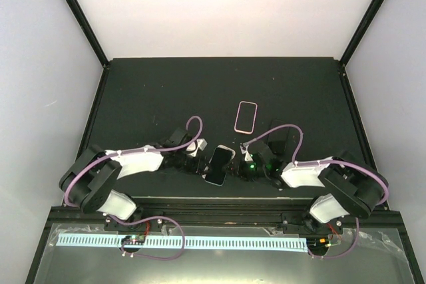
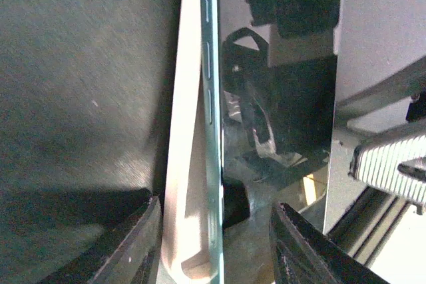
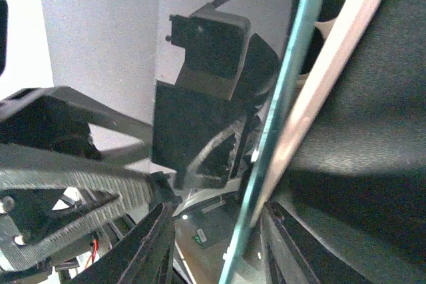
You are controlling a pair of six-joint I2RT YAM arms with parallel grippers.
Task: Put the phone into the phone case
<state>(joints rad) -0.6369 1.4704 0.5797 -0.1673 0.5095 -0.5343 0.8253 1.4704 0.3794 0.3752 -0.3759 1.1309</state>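
Note:
The phone (image 1: 219,165), with a glossy black screen and a teal edge, lies near the front of the black mat between both grippers. Its long edge (image 2: 212,98) runs between the fingers of my left gripper (image 2: 216,244), which stand partly closed with gaps on both sides. A pale pink strip (image 2: 186,164) lies along that edge on the mat side. My right gripper (image 3: 213,244) straddles the opposite edge of the phone (image 3: 279,131); its right finger (image 3: 293,251) is close against the pink strip (image 3: 319,84), and its left finger stands off the screen. The pink-rimmed phone case (image 1: 246,116) lies flat farther back.
The black mat (image 1: 166,91) is bounded by black frame rails at the sides. A dark rail runs along the near edge by the arm bases, with a white slotted strip (image 1: 186,241) below it. Purple cables loop over both arms.

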